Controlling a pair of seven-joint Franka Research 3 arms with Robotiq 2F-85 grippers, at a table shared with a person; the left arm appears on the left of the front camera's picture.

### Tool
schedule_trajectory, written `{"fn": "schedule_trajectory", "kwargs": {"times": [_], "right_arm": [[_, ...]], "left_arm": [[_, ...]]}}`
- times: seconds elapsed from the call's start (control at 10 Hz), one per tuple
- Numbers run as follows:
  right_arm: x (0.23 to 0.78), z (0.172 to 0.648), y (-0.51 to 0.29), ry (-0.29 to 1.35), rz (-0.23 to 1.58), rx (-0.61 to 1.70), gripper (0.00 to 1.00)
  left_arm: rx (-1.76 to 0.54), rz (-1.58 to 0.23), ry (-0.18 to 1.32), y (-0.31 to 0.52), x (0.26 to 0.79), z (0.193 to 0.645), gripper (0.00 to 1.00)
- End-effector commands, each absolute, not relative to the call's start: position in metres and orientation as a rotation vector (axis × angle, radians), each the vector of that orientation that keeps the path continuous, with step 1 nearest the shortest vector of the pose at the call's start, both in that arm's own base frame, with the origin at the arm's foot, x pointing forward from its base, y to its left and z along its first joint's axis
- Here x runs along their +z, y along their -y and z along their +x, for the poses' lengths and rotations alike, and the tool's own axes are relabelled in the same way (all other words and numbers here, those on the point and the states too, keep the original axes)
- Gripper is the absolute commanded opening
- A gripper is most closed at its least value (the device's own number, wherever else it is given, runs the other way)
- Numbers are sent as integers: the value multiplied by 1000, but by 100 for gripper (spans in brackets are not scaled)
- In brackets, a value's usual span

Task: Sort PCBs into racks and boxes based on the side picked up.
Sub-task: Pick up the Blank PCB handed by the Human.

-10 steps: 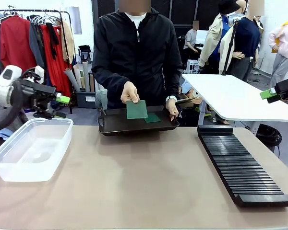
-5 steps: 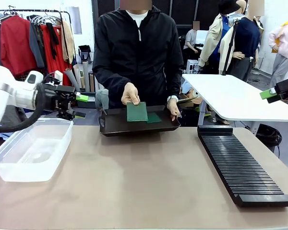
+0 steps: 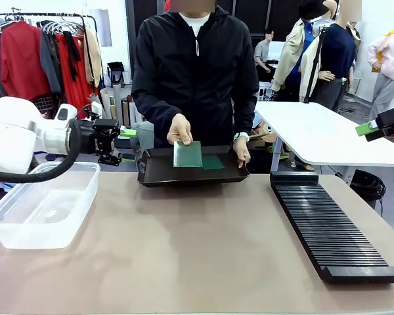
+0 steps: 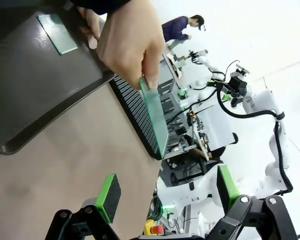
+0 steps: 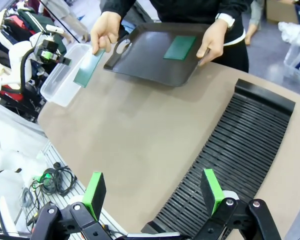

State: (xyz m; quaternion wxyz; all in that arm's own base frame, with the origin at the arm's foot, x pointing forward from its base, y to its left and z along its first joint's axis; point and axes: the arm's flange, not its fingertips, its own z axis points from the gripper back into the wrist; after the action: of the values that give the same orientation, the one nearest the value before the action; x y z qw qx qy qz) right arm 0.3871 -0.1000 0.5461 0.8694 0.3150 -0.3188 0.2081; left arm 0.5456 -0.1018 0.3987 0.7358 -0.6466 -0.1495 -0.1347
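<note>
Front view shows a person at the far edge of the tabletop, one hand pinching a green circuit board upright over a dark tray, the other hand gripping the tray's rim. A second board lies flat in the tray. The left gripper hangs between the clear tub and the tray, jaws apart and empty. The right gripper, jaws apart and empty, looks down on the slotted black rack.
</note>
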Motion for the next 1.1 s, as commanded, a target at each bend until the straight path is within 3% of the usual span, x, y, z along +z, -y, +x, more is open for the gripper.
{"fn": "schedule_trajectory", "kwargs": {"times": [0.0, 1.0], "right_arm": [[546, 388, 99, 682, 659, 432, 100], [546, 388, 99, 682, 659, 432, 100]], "left_arm": [[-297, -1477, 324, 111, 390, 554, 100], [-315, -1544, 197, 189, 360, 575, 100]]}}
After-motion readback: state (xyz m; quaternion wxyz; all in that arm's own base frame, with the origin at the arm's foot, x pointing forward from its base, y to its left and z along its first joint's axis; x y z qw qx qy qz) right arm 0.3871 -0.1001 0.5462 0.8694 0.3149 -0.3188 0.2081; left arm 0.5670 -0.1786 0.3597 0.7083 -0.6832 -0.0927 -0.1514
